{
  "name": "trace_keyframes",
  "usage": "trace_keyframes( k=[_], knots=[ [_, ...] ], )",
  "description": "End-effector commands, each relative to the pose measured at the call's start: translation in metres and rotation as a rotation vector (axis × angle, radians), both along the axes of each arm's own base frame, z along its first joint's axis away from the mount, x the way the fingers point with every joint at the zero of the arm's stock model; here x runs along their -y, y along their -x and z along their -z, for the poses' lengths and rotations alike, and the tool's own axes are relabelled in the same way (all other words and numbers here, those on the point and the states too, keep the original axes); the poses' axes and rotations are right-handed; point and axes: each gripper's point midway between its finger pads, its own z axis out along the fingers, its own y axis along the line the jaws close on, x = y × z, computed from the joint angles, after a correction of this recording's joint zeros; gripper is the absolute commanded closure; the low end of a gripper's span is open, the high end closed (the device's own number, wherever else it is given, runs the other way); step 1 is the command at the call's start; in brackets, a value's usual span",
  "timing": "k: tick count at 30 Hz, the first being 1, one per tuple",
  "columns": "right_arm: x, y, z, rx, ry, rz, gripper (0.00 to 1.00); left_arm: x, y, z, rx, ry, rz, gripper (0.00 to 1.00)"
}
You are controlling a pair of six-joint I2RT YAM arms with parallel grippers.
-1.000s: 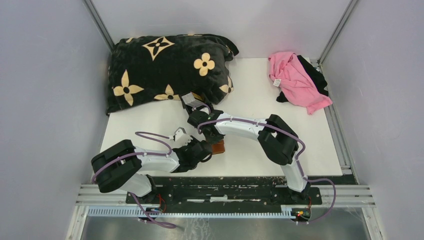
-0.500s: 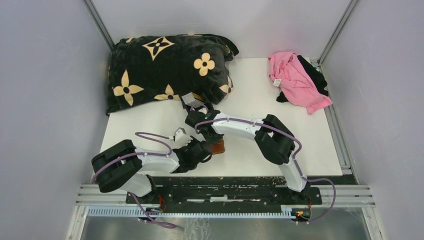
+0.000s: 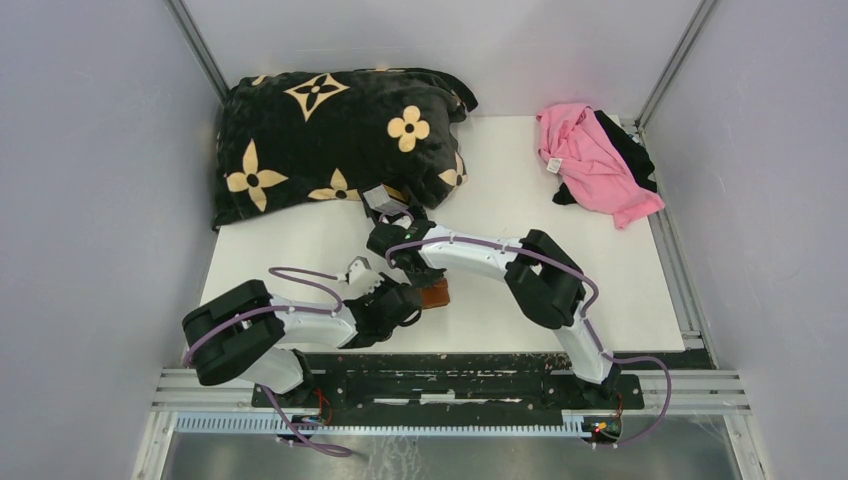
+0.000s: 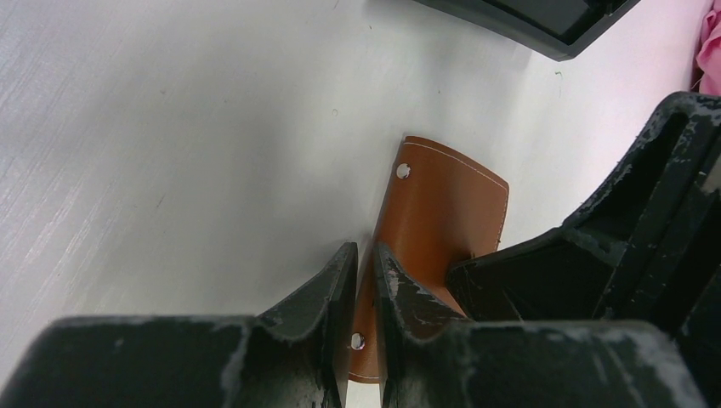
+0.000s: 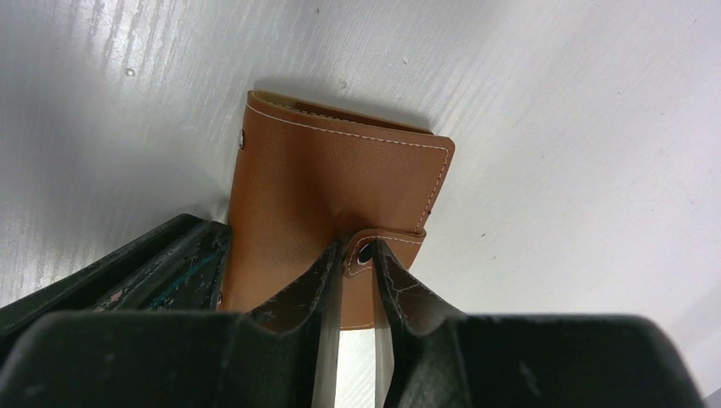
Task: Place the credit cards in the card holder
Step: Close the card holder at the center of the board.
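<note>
Both claws were on the holder [image 3: 436, 294], which lay on the white table [image 3: 630, 280] near its front edge. The left claw [image 4: 364, 255] was nearly shut, its jaws pinching one leather flap of the holder, below a snap stud [image 4: 403, 171]. The right claw [image 5: 359, 252], likewise narrowed to a slit, gripped the snap tab [image 5: 393, 240] on the folded cover. The step in hand looked to be unfastening and spreading the fold. The next move likely called for one claw to pin the leather while the other drew the tab away. What looked like cards showed in the top view. A black tray [image 4: 544, 21] sat just beyond the holder.
</note>
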Motion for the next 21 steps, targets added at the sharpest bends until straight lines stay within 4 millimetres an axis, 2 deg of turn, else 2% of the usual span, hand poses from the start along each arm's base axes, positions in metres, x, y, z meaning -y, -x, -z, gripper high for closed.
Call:
trace_keyframes(
  k=[1, 5, 7, 14, 21],
  knots=[
    [-0.039, 0.008, 0.038, -0.038, -0.108, 0.028, 0.78, -0.025, 0.053, 0.056, -0.228, -0.186, 0.177, 0.77],
    [-0.043, 0.010, 0.047, -0.046, -0.118, 0.040, 0.78, -0.028, 0.056, 0.059, -0.230, -0.185, 0.188, 0.77],
    [-0.043, 0.008, 0.045, -0.035, -0.116, 0.047, 0.77, -0.031, 0.058, 0.060, -0.231, -0.187, 0.189, 0.76],
    [-0.052, -0.002, 0.014, 0.019, -0.205, 0.048, 0.66, -0.038, 0.059, 0.055, -0.216, -0.181, 0.173, 0.76],
    [-0.063, -0.003, -0.006, 0.031, -0.299, 0.041, 0.64, -0.043, 0.059, 0.052, -0.207, -0.175, 0.158, 0.76]
  ],
)
